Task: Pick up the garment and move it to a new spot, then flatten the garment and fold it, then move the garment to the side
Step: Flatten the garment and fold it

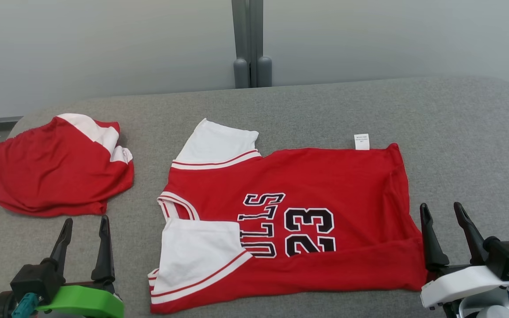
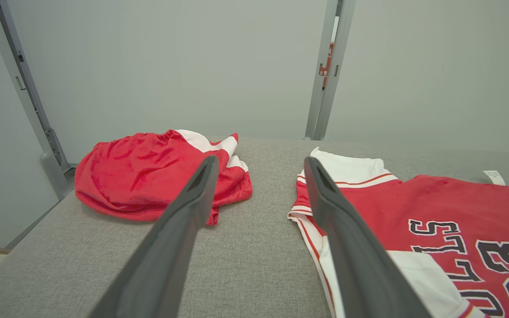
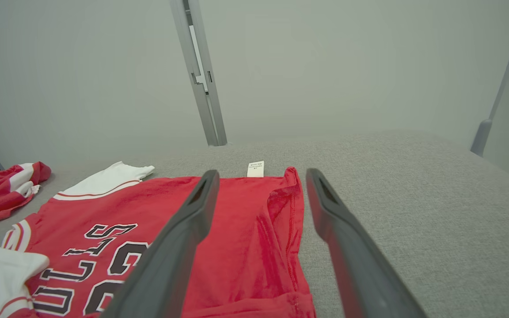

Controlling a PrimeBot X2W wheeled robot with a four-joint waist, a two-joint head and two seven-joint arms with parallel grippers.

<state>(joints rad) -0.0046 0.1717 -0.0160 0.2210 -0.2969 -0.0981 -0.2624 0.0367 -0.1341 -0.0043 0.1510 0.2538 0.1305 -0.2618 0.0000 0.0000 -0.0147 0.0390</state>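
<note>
Head view: the red jersey (image 1: pixel 307 185) lies spread on the grey table (image 1: pixel 457 132), near edge turned up; the left gripper (image 1: pixel 84 227) and right gripper (image 1: pixel 442 214) flank it, wide open, empty. Left wrist: I'd pinch the white sleeve (image 2: pixel 418 269) low. Right wrist: take both hem (image 3: pixel 292 212) layers together

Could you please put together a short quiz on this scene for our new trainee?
1. True or false: the left end effector and the right end effector both stand open, holding nothing.
2. Which number is printed on the red fabric jersey with white sleeves? A) 32 B) 23 C) 13
3. Fill in: the crumpled red-and-white cloth bundle lies on the grey fabric tabletop to the jersey's ___ (robot's side).
Key: 1 true; 2 B; 3 left.
</note>
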